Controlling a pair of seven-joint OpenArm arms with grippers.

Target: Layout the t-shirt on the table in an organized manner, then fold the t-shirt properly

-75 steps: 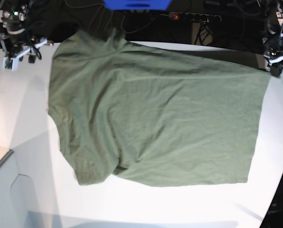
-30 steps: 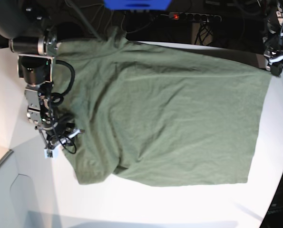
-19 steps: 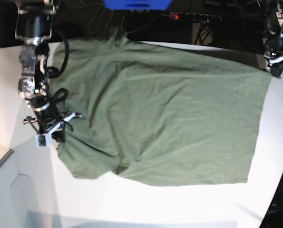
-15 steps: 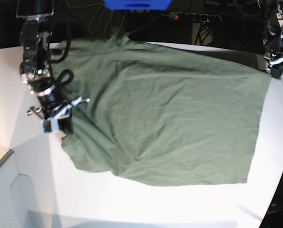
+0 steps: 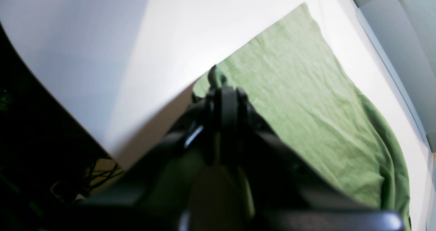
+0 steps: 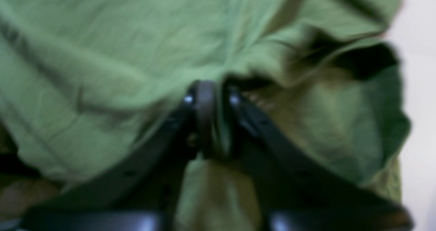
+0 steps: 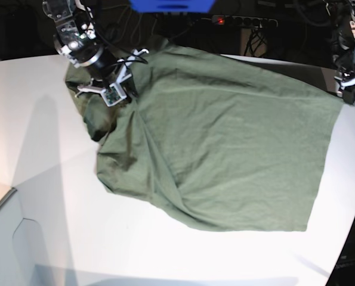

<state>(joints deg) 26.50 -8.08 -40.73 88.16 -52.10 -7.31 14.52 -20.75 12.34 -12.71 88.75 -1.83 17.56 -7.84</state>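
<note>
The olive-green t-shirt [image 7: 225, 143] lies on the white table [image 7: 34, 119], flat toward the right and bunched in folds on its left side. My right gripper [image 7: 114, 90] is shut on a raised fold of that bunched left side near the table's back. The right wrist view shows the jaws closed on the crumpled cloth [image 6: 102, 54]. My left gripper [image 7: 347, 92] is shut on the shirt's far right corner at the table's edge. In the left wrist view [image 5: 221, 88] the jaws pinch that corner and the shirt [image 5: 306, 88] stretches away from them. The neck label is hidden.
A power strip [image 7: 243, 21] with cables and a blue object [image 7: 171, 5] lie in the dark area behind the table. A grey panel [image 7: 10, 238] sits at the lower left. The table's curved edge runs down the right side.
My right gripper has pushed the shirt's left side toward the table's back and to the right and then closed on it, bunching that side over the body. The left arm has stayed at the right corner.
</note>
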